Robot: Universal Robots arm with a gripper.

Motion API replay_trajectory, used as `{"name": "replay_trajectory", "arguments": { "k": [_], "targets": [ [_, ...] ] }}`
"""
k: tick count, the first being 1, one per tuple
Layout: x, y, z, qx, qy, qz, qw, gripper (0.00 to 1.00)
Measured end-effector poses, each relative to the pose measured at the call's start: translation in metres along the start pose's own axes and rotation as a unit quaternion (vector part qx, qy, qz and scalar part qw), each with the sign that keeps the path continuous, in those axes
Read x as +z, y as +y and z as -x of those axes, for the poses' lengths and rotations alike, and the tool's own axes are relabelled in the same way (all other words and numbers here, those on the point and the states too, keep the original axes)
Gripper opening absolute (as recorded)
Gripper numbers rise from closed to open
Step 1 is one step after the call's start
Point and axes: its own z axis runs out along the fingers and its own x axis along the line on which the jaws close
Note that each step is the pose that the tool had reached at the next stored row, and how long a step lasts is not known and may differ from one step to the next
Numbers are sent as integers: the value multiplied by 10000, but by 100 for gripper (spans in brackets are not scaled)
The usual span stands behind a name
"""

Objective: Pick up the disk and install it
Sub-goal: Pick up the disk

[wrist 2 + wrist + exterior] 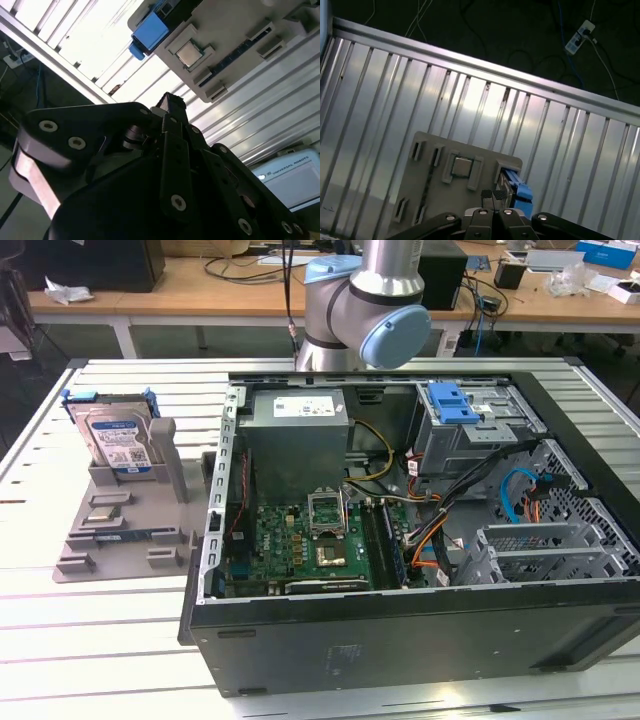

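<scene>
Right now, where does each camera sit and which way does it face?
Exterior view: off the arm, looking down on the open computer case and the disk in its grey holder; the arm shows.
First wrist view: on the wrist, facing past the gripper to the holder.
Second wrist view: on the wrist, behind the gripper, facing the holder.
All three share the disk.

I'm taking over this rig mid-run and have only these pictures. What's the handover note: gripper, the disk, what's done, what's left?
Gripper: shut and empty, hovering above the grey fixture, apart from it.
Disk: stands upright in that fixture on the slatted table, at the exterior view's left of the open computer case.
Done: nothing that shows; the disk is not yet picked up.
Left: both the pick and the install.
</scene>
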Motion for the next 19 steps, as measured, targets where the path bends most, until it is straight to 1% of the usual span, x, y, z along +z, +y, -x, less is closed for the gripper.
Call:
{"name": "replay_trajectory", "arguments": {
  "k": [3,5,10,11,12,13,14,16,18,19],
  "targets": [
    [0,0,0,179,-4,6,9998,11],
    [0,0,0,323,-9,10,9995,11],
    [1,0,0,609,-16,19,9981,11],
    [1,0,0,708,-16,23,9975,11],
    [1,-1,-1,972,-6,35,9953,11],
    [1,0,-1,1099,-2,41,9939,11],
    [2,0,0,1274,-9,47,9918,11],
    [4,2,0,1287,16,-129,9916,11],
    [4,3,1,1292,36,-261,9913,11],
    [4,3,0,1292,37,-264,9913,11]
  ]
}}
